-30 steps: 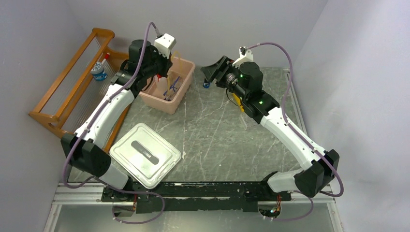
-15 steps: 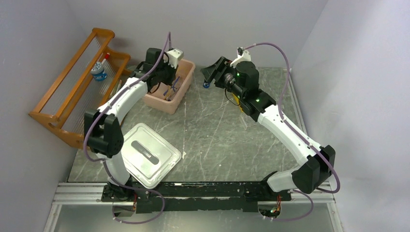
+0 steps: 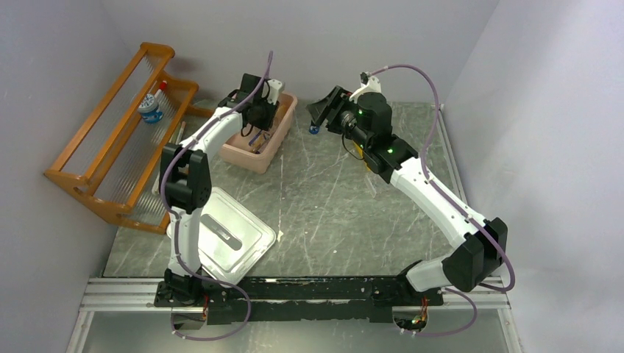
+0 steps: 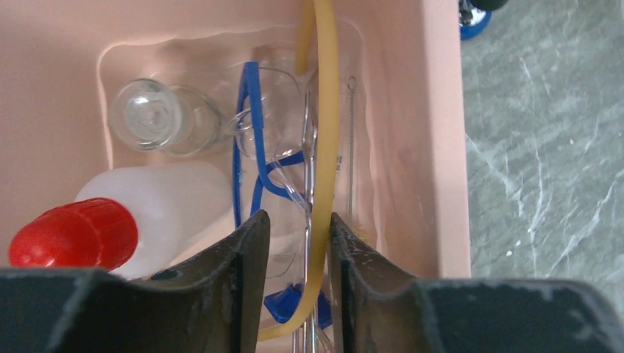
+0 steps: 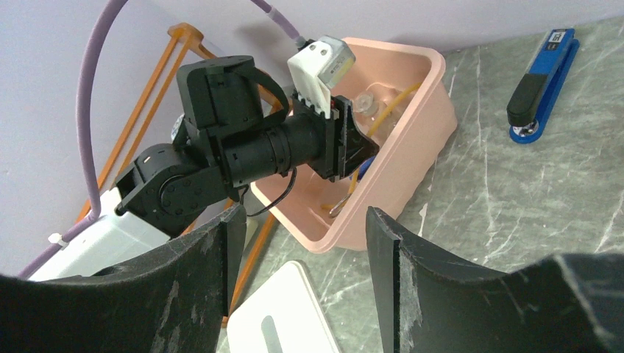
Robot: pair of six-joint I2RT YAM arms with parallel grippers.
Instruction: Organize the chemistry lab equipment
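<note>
**Left pincer down in the pink tub, hose running through its gap**

The left pincer (image 4: 298, 232) points down into the pink tub (image 4: 441, 110), which stands at the far left of the grey marbled surface (image 3: 324, 206). Its jaws are parted only a little. The tan rubber hose (image 4: 324, 110) passes through that gap, lying close against one finger with free space on its other side, so the jaws do not appear to be squeezing it. From there the hose runs up along the tub's inner wall and bends back down inside it.

The rest of the equipment lies on the tub floor:
- The white squeeze bottle (image 4: 169, 202) lies on its side, red cap towards the camera.
- A small glass jar (image 4: 158, 118) lies just beyond the bottle.
- A blue-and-clear plastic piece (image 4: 246, 132) sits between the jar and the hose.
- A thin wire tool (image 4: 351, 147) lies beside the hose, near the wall.

The right pincer (image 5: 303, 213) hovers above the surface near the tub, facing it. Its jaws are spread wide and hold nothing. A blue-and-black stapler (image 5: 543, 84) lies on the surface just beside the tub. The grey-white lid (image 3: 228, 239) rests just in front of the tub, near the left arm's base. The wooden rack (image 3: 110, 140) stands along the left wall.
</note>
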